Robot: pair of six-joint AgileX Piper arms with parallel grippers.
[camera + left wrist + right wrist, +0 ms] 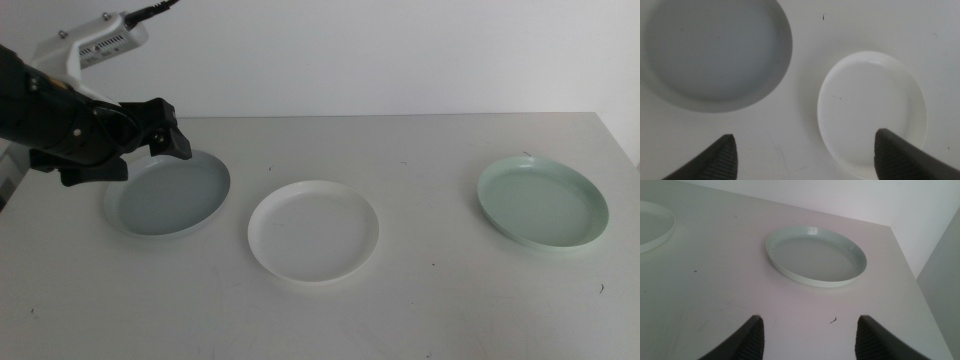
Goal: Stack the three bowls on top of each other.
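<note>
Three bowls lie apart on the white table, none on another. The grey-blue bowl (pixel 170 195) is at the left, the white bowl (pixel 313 232) in the middle and the mint green bowl (pixel 542 200) at the right. My left gripper (pixel 172 130) hovers above the far left rim of the grey-blue bowl, open and holding nothing. The left wrist view shows the grey-blue bowl (pixel 715 50) and the white bowl (pixel 872 112) beyond the open left gripper (pixel 807 150). The right gripper (pixel 810 335) is open and empty, short of the mint green bowl (pixel 815 255); the middle view does not show it.
The table's right edge (pixel 622 140) runs close to the mint green bowl. A white wall stands behind the table. Bare tabletop (pixel 430 170) separates the white and mint green bowls. A slice of the white bowl's rim (pixel 652 225) shows in the right wrist view.
</note>
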